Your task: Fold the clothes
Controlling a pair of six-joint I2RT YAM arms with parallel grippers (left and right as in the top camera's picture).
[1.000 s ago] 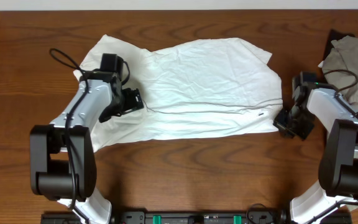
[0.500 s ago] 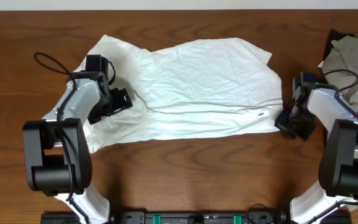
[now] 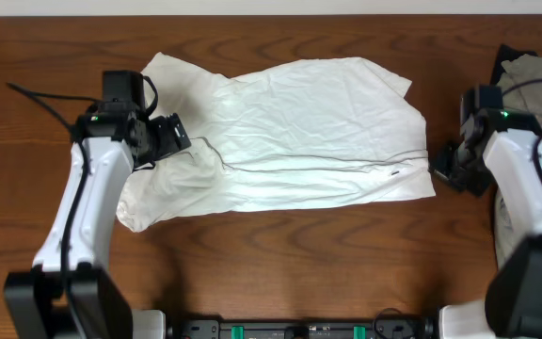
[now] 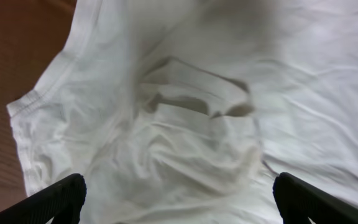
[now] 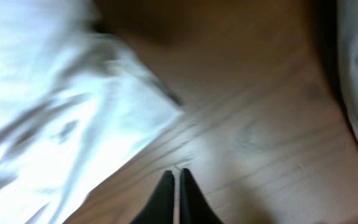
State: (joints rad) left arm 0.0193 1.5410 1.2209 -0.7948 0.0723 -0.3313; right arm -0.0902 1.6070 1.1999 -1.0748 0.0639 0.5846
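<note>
Lying spread on wood-grain table (image 3: 280,254), wrinkled white T-shirt (image 3: 299,122)

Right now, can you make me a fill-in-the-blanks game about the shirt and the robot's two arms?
1. The T-shirt spread on the wooden table is ___ in colour.
2. The left end effector, over the shirt's sleeve end, has its jaws ___.
3. The right end effector is shut beside the shirt and holds ___.
4. The grey cloth is piled at the table's ___ edge.

Missing words: white; open; nothing; right.
</note>
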